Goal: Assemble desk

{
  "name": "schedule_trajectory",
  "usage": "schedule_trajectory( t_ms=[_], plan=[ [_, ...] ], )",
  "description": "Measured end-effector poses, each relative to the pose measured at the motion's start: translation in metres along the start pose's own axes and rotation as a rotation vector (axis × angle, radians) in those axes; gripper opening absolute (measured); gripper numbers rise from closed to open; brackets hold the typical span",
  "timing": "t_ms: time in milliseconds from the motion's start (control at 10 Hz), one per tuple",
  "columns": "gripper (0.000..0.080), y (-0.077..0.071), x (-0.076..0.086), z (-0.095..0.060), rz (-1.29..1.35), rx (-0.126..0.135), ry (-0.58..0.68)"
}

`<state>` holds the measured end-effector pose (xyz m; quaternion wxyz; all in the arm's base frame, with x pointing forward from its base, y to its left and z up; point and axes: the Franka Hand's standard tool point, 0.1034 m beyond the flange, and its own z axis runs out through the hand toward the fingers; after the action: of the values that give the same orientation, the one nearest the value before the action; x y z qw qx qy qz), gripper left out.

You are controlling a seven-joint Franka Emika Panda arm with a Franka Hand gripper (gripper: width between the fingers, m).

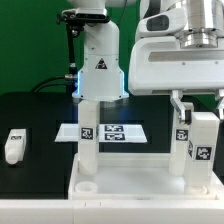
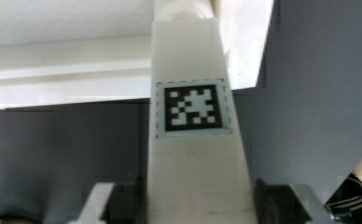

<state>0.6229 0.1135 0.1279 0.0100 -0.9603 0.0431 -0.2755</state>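
The white desk top (image 1: 128, 176) lies at the front of the exterior view, rim up, with a round socket (image 1: 86, 186) in its near corner. One white tagged leg (image 1: 87, 135) stands upright on its left part. My gripper (image 1: 199, 112) is shut on a second tagged leg (image 1: 202, 145) and holds it upright over the top's right end. In the wrist view this leg (image 2: 192, 110) fills the middle, with my dark fingers (image 2: 160, 205) against its two sides. A third leg (image 1: 13, 144) lies loose on the black table at the exterior view's left.
The marker board (image 1: 120, 131) lies flat on the table behind the desk top. The white cone-shaped robot base (image 1: 100, 65) stands behind it, with cables on its left.
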Motion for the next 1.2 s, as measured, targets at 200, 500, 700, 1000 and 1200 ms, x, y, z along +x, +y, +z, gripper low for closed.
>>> schedule_trajectory(
  t_ms=[200, 500, 700, 1000, 1200],
  plan=[
    [0.0284, 0.0, 0.0, 0.0, -0.006, -0.001, -0.004],
    [0.0568, 0.003, 0.01, 0.003, 0.01, -0.012, -0.077],
    [0.0645, 0.011, 0.014, 0.005, 0.022, -0.032, -0.26],
    [0.0649, 0.014, 0.014, 0.006, 0.091, -0.057, -0.456],
    [0.0649, 0.003, 0.026, 0.008, 0.129, -0.051, -0.448]
  ],
)
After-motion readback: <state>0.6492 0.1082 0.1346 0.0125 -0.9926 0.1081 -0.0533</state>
